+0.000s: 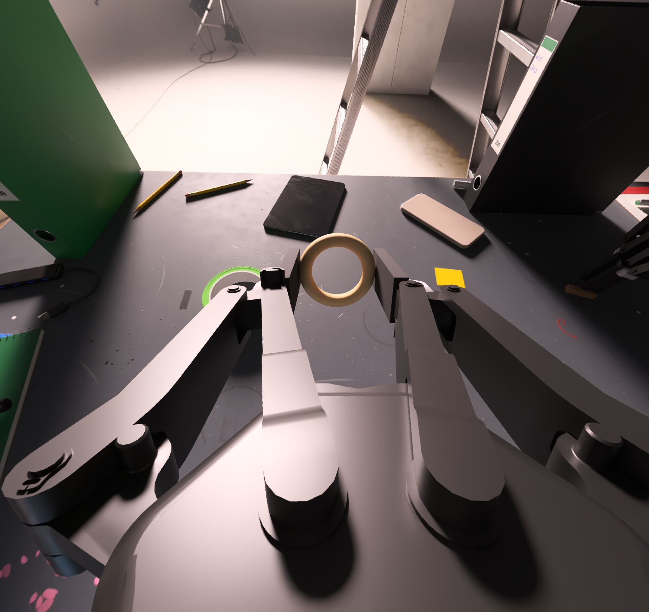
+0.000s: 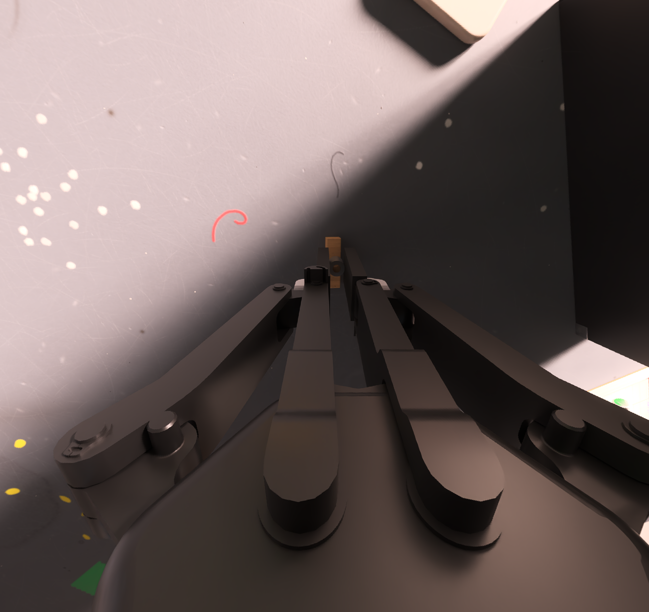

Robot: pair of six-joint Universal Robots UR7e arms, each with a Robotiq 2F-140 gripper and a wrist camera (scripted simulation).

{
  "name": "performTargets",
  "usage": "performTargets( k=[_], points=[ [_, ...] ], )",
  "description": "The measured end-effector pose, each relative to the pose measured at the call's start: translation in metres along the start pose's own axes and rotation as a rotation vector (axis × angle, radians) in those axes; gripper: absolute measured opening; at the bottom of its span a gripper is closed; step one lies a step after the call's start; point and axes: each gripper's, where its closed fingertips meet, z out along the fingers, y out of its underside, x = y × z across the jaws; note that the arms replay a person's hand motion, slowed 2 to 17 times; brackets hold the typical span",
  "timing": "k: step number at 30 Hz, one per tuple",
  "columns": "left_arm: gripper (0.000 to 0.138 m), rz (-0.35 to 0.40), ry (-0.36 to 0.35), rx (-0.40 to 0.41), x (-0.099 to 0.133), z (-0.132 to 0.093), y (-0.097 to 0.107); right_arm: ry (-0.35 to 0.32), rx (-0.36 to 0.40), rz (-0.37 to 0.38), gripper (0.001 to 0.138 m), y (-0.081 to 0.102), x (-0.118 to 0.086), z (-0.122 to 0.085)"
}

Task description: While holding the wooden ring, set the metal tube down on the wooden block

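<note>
Left gripper (image 1: 337,272): fingers clamped the wooden ring (image 1: 337,269) from both sides, held clear above the tabletop (image 1: 210,229).
Right gripper (image 2: 337,266): fingers nearly together, pinching the metal tube (image 2: 336,267) seen end-on.
Wooden block (image 2: 333,244): directly behind the tube; contact could not be told.

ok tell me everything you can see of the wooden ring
The wooden ring is a smooth, pale tan hoop with a rounded rim and a wide open centre, unmarked. It stands on edge, its hole facing the left wrist camera, held above the dark table and touching nothing else. The left gripper is shut on it, one flat black pad pressing each outer side. It does not show in the right wrist view.
</note>
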Motion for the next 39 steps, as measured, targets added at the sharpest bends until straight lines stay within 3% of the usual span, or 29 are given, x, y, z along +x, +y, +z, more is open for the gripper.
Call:
performTargets(
  k=[4, 11, 21, 32, 39],
  points=[
    [0.055, 0.000, 0.000, 0.001, 0.000, 0.000, 0.000, 0.002, -0.016, 0.008, 0.013, 0.002, 0.003, 0.005],
    [0.055, 0.000, 0.000, 0.002, 0.000, 0.000, 0.000, -0.010, -0.020, 0.031, 0.029, 0.001, 0.003, 0.009],
    [0.055, 0.000, 0.000, 0.002, 0.000, 0.000, 0.000, 0.013, -0.026, 0.022, 0.040, 0.003, 0.007, 0.000],
    [0.055, 0.000, 0.001, 0.005, 0.000, 0.000, 0.000, 0.066, 0.063, 0.024, 0.045, -0.008, 0.007, -0.036],
    [0.055, 0.000, 0.001, 0.005, 0.000, 0.000, 0.000, 0.085, 0.178, -0.032, 0.048, -0.028, -0.013, -0.073]
  ],
)
